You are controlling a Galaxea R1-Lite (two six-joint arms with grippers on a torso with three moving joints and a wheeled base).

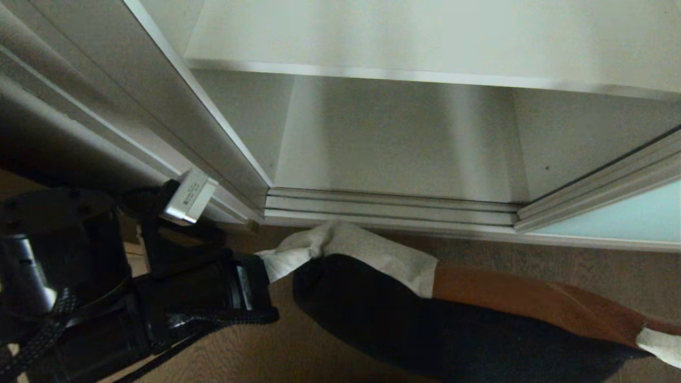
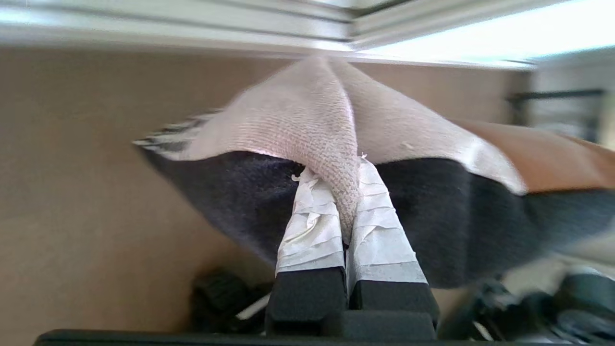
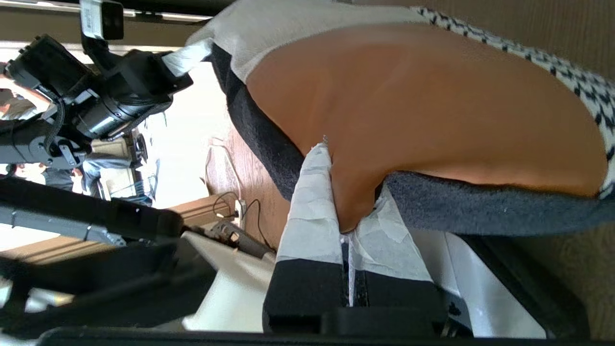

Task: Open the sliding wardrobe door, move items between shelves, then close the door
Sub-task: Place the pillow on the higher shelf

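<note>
The cushion (image 1: 452, 319) is being carried at six o'clock, low before the open wardrobe. Its beige corner is being pinched by the left hand (image 2: 348, 211) at eight o'clock; its rust-brown edge is being clamped by the right hand (image 3: 348, 211). Soft and light, it is sagging between grips. The lower shelf (image 1: 399, 138), at twelve o'clock, is lying bare, with the sliding wardrobe door (image 1: 617, 218) at three o'clock.

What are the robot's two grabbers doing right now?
Left gripper: shut on the cushion's beige corner.
Right gripper: shut on its brown edge.
</note>
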